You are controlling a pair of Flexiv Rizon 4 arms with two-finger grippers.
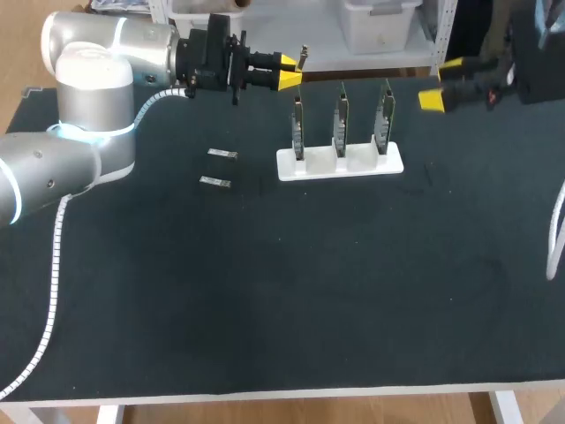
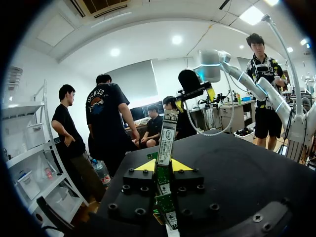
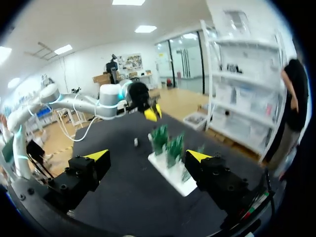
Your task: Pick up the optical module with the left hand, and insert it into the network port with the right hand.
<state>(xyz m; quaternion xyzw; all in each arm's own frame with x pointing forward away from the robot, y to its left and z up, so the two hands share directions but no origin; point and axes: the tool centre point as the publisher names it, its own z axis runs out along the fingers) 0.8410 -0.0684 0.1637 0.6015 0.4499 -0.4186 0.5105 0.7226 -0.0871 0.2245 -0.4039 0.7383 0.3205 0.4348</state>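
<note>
My left gripper [image 1: 290,74] hovers above the table's far edge, left of the white stand [image 1: 340,164], shut on the optical module [image 1: 303,58]. In the left wrist view the module [image 2: 167,138] is a slim silver strip with a white label, upright between the yellow fingertips [image 2: 146,165]. Three green port boards [image 1: 341,122] stand upright in the stand. My right gripper [image 1: 440,83] hangs open at the far right, level with the boards' tops and empty. From the right wrist, its own gripper [image 3: 148,157] frames the stand [image 3: 173,174], with the left gripper [image 3: 150,112] beyond.
Two spare modules [image 1: 223,155] [image 1: 214,182] lie flat on the dark table left of the stand. A white cable [image 1: 556,231] hangs at the right edge. The left arm's cable [image 1: 55,256] trails along the left side.
</note>
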